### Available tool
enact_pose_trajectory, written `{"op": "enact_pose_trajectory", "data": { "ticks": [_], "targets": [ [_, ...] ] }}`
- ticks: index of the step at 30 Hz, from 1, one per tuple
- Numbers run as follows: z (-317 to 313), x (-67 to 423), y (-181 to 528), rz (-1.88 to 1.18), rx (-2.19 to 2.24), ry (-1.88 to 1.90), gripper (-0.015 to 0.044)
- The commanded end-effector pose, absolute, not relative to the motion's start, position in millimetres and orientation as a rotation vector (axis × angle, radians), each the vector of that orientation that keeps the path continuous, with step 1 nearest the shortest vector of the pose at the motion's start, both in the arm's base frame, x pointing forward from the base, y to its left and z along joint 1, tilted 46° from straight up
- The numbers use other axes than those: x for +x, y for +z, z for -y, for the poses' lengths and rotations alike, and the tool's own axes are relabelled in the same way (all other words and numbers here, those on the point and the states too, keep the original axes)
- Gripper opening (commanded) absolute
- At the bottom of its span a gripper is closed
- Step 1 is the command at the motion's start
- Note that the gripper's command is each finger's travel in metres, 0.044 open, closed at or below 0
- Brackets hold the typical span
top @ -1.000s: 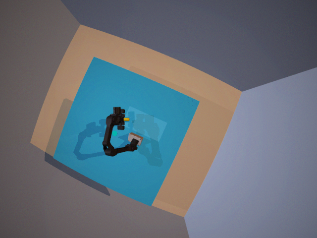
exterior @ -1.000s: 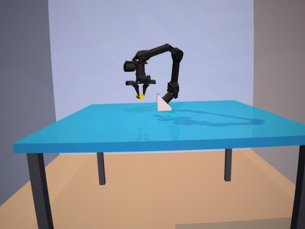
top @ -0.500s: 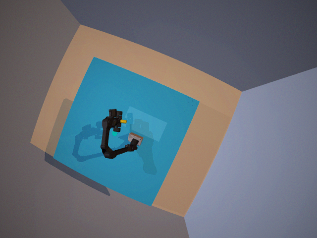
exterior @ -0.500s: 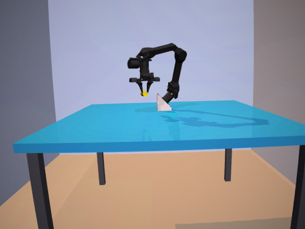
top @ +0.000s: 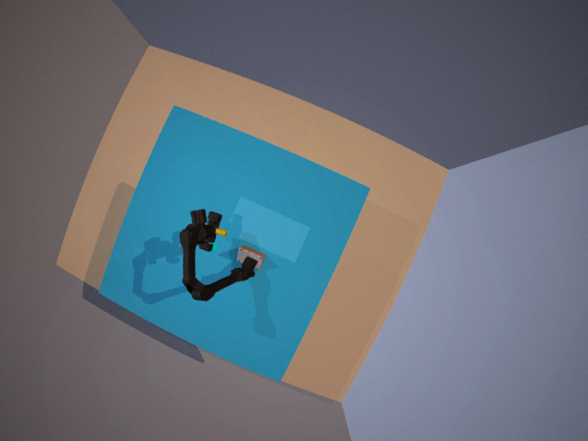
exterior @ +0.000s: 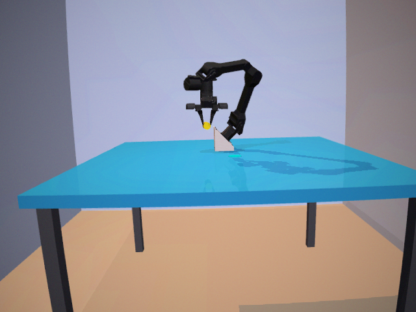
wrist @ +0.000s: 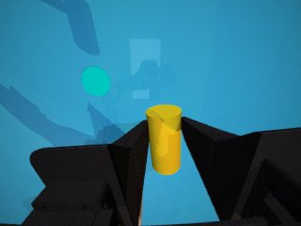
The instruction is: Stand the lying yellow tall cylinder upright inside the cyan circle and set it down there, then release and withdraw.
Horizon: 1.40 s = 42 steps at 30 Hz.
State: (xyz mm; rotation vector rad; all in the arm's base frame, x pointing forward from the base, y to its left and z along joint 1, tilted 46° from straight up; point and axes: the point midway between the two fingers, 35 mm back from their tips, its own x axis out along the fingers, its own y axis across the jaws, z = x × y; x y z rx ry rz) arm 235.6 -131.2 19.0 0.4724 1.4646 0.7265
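My gripper (wrist: 164, 122) (exterior: 206, 123) is shut on the yellow tall cylinder (wrist: 164, 138) (exterior: 207, 125) (top: 220, 231) and holds it lying level, well above the blue table (exterior: 134, 168). In the exterior view the cylinder shows end-on as a yellow disc between the fingertips. The cyan circle (wrist: 95, 81) (exterior: 234, 156) (top: 215, 247) lies flat on the table, up and to the left of the cylinder in the wrist view, and partly hidden by the arm in the top view.
A pale wedge-shaped mount (exterior: 221, 141) (top: 250, 256) holds the arm's base on the table, close beside the cyan circle. A lighter rectangular patch (top: 273, 228) (wrist: 145, 56) shows on the table top. The table stands on dark legs over a tan floor.
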Motion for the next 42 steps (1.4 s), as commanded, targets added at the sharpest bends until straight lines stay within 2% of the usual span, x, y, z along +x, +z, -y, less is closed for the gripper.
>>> {"op": "enact_pose_trajectory", "data": {
  "ticks": [1,34,42],
  "targets": [
    [121,239,30,-1.49,0.523,0.69,0.0105],
    [47,251,107,-1.645,0.859,0.386,0.0105],
    [44,251,108,-1.646,0.859,0.374,0.0105]
  ]
}}
